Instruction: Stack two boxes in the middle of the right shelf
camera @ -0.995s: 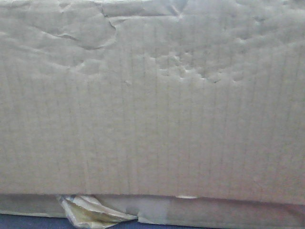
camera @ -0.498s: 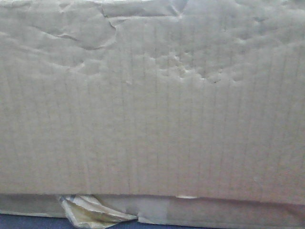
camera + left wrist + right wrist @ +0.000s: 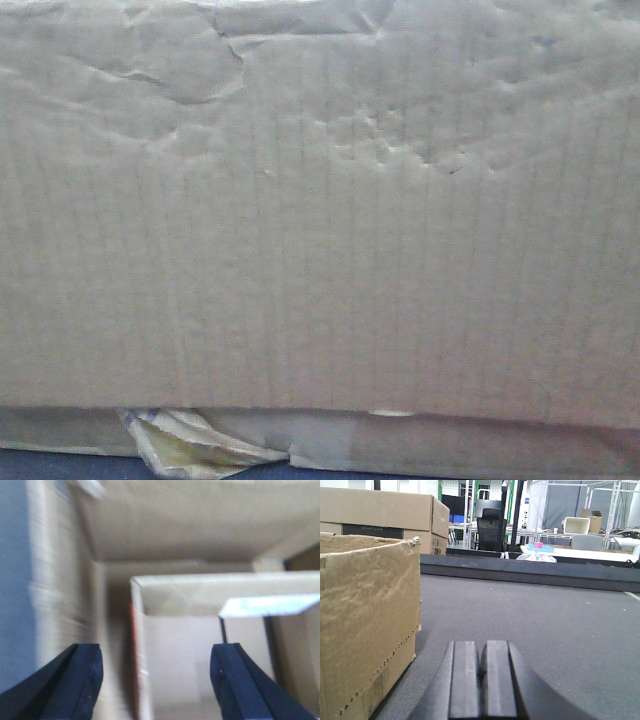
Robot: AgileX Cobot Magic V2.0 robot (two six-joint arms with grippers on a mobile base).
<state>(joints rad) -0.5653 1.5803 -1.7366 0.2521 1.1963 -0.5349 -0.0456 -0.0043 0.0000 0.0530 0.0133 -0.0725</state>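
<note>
A brown corrugated cardboard box [image 3: 320, 230] fills the front view with a creased, dented face; torn yellowish tape [image 3: 190, 445] curls from its lower edge. My left gripper [image 3: 156, 655] is open above the open top of a cardboard box [image 3: 200, 660], its fingers astride the box's left wall [image 3: 139, 670] without touching it. My right gripper [image 3: 481, 650] is shut and empty, low over grey carpet, just right of a torn-topped box [image 3: 365, 615]. Another box [image 3: 385, 515] stands behind that one. The shelf is out of view.
Grey carpet floor [image 3: 545, 615] stretches ahead of the right gripper to a dark low ledge [image 3: 530, 572]. Beyond it are an office chair [image 3: 491, 530], tables and metal frames. A white label flap [image 3: 265, 605] lies inside the box under the left gripper.
</note>
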